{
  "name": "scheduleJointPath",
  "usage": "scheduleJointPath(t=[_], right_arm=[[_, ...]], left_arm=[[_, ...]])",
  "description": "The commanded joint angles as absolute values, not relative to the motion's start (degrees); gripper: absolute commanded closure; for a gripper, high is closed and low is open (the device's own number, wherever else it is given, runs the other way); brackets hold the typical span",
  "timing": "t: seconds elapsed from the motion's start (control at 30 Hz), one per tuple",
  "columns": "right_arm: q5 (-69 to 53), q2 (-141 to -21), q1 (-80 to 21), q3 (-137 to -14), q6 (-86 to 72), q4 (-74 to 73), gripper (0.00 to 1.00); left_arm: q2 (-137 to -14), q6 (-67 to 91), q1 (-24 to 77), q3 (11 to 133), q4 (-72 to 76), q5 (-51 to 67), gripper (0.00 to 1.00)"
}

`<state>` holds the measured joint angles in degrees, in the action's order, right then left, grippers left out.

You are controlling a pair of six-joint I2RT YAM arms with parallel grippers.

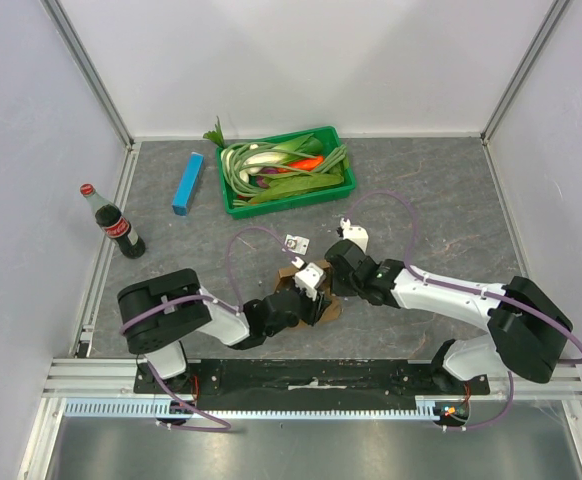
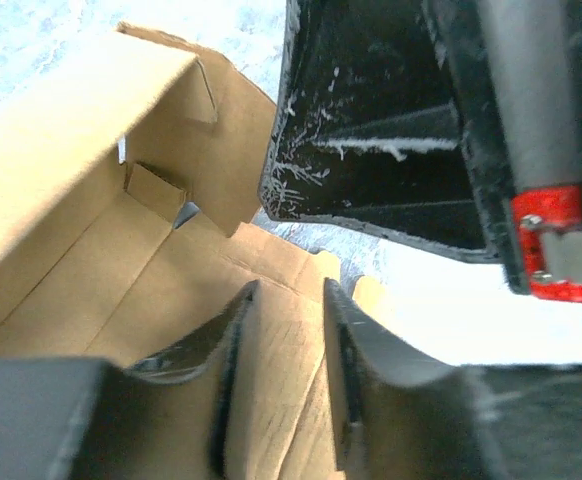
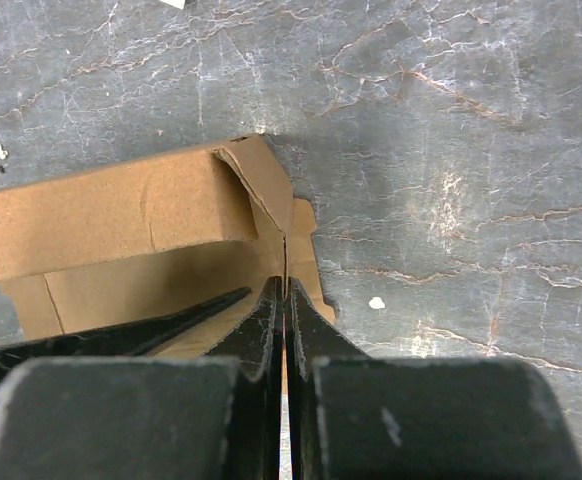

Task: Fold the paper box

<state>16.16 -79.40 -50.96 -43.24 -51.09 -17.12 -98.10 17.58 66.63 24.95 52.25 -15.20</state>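
Observation:
The brown paper box (image 1: pixel 323 308) lies partly folded on the grey table between the two arms. My left gripper (image 1: pixel 309 283) reaches it from the left and my right gripper (image 1: pixel 333 272) from the right. In the left wrist view the box (image 2: pixel 91 270) has raised walls, and the left gripper (image 2: pixel 286 295) is partly open with nothing between its fingers. In the right wrist view the right gripper (image 3: pixel 283 285) is shut on the thin edge of a box wall (image 3: pixel 121 215).
A green tray (image 1: pixel 351 180) of vegetables stands at the back. A slim blue box (image 1: pixel 187 183) lies left of it, and a cola bottle (image 1: pixel 116 225) stands at the far left. A small white card (image 1: pixel 296 243) lies just behind the box. The right arm's black body (image 2: pixel 391 130) sits close above the left gripper.

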Motion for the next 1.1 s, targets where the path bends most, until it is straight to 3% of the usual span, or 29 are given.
scheduleJointPath(t=[0.0,0.2,0.43,0.63,1.07], right_arm=[[20.83,-80.15,-51.94,-44.91,-53.0,-17.05,1.0],[20.22,-80.07,-52.03,-45.53,-53.52,-17.31,1.0],[18.64,-79.98,-52.03,-46.32,-55.63,-17.49,1.0],[16.97,-80.51,-52.12,-47.37,-57.22,-18.1,1.0],[15.73,-80.51,-52.03,-47.2,-58.89,-17.23,1.0]], left_arm=[[-92.39,19.16,66.71,23.03,52.73,-17.93,0.58],[-89.82,18.81,66.71,22.67,51.07,-22.05,0.51],[-100.36,11.0,67.94,25.75,62.01,-29.25,0.51],[-106.26,5.98,68.29,26.02,68.37,-32.69,0.44],[-108.64,3.95,68.47,28.39,71.37,-31.73,0.4]])
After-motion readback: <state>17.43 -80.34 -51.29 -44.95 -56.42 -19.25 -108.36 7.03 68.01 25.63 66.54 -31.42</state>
